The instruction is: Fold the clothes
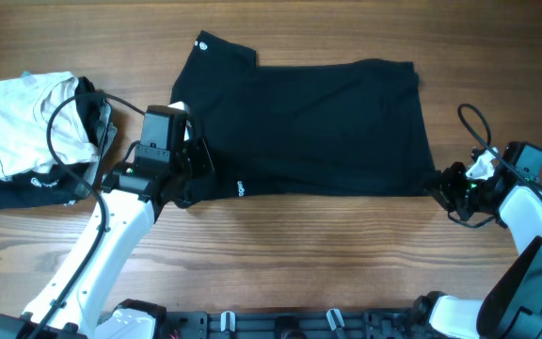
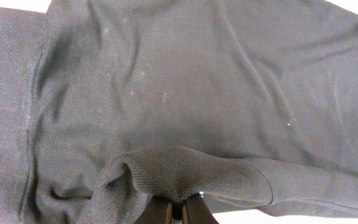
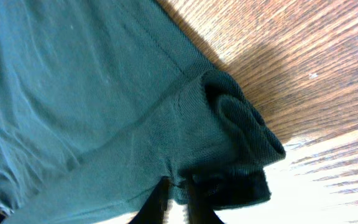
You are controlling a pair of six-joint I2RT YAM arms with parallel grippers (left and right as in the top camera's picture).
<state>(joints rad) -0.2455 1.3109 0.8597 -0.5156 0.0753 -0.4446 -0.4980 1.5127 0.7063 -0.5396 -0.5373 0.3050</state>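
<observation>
Item one, far left: a folded white garment (image 1: 15,118) lies on top of a folded black garment with white lettering (image 1: 22,190), with a black cable (image 1: 62,118) looping across the pile. Item two: the left gripper (image 1: 196,168), jaws pinched tight on a raised fold at the lower-left edge of the black T-shirt (image 1: 327,122); in the wrist view the fabric humps up over its fingertips (image 2: 166,211). Item three: the T-shirt itself, spread flat across the middle of the wooden table (image 1: 280,254), with small white marks at the upper-left sleeve and near the lower hem. Item four, far right: the right gripper (image 1: 438,186), closed narrow on the bunched lower-right corner of the T-shirt, which rolls over its fingers (image 3: 157,199).
</observation>
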